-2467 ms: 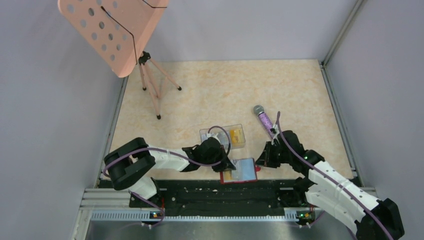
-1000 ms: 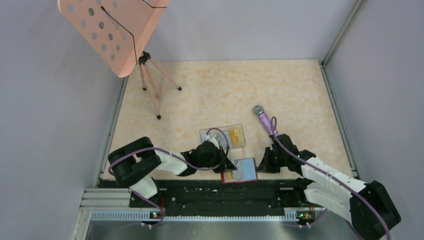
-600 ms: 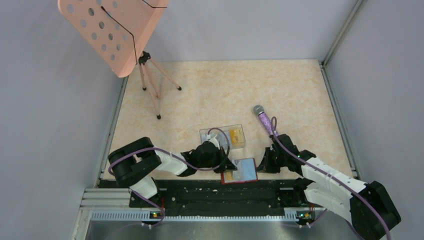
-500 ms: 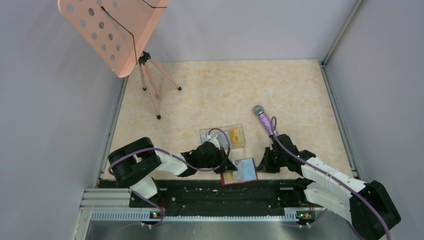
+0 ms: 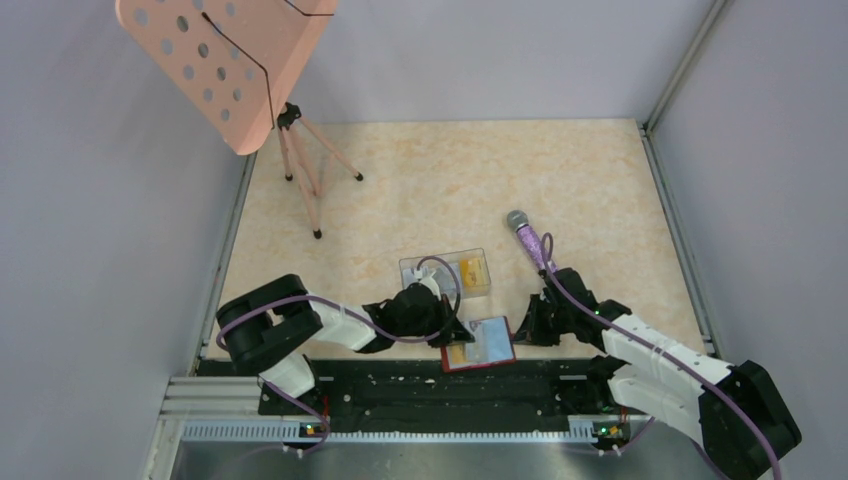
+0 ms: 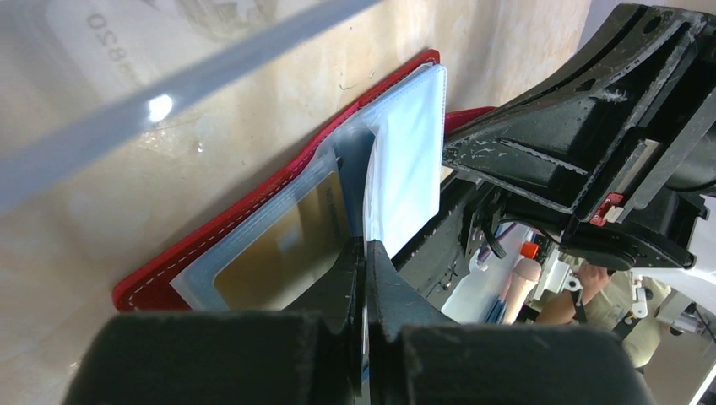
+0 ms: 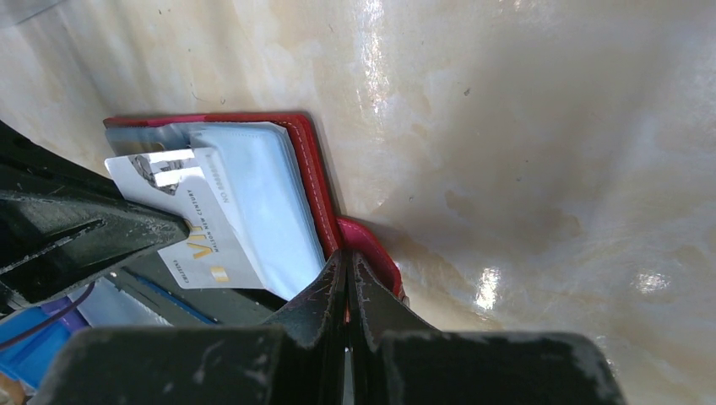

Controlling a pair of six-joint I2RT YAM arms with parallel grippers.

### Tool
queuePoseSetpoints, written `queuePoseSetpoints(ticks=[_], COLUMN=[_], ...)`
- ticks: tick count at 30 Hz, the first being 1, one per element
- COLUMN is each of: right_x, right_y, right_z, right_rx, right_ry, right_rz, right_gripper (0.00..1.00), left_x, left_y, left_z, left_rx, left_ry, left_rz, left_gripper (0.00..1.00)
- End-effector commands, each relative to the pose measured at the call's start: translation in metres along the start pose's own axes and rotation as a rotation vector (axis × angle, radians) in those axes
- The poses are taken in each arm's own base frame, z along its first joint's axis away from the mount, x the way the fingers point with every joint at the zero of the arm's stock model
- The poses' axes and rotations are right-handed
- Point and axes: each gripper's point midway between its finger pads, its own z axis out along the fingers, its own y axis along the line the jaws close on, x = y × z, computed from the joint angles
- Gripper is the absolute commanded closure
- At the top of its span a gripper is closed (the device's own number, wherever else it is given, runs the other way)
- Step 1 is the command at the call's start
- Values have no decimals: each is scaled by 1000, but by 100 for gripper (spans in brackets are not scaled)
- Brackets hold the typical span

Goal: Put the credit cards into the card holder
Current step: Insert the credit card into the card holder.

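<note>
The red card holder (image 5: 478,342) lies open at the table's near edge, with a yellow-orange card (image 6: 283,253) in a clear sleeve. My left gripper (image 5: 452,328) (image 6: 365,245) is shut on a pale blue-white credit card (image 7: 198,224), held edge-on at the sleeves' left side. The card slants over the sleeves and overhangs the near edge. My right gripper (image 5: 522,325) (image 7: 346,257) is shut on the holder's red tab (image 7: 371,249) at its right edge. More yellow-orange cards (image 5: 472,270) lie in a clear box (image 5: 420,268) behind the holder.
A purple microphone (image 5: 527,238) lies just behind my right arm. A pink music stand (image 5: 235,60) on a tripod stands at the far left. The black rail (image 5: 440,385) runs right below the holder. Walls close in both sides.
Since 2.5 s ago my right gripper has settled lower and closer to the holder. Over the last second nothing has visibly moved.
</note>
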Motion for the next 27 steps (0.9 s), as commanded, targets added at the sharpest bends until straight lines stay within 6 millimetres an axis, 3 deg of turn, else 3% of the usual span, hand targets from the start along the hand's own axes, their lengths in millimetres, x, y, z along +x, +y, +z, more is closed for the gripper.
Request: queuePoseSetpoints(ticks=[1,5,10,19,27], right_x=[5,6,8,9,8], right_y=[-14,-15,-15,-16,-16], right_z=[6,6,6,6,6], right_rx=[41,41,41,42,41], right_ry=[-1,2,5,8,6], right_rz=[8,11,14,15,14], right_gripper=[100,100,100,100,100], left_x=[-7,-13,-18,-3,4], left_y=[14,22,16,-4,-1], left_z=[-5,-14,-12,8,10], left_rx=[-73,-114,-105,-47,-65], left_ry=[-61,-115,-138,-68,-59], left_rz=[-28,-57,-60,-50,-73], left_gripper=[100,100,100,100,100])
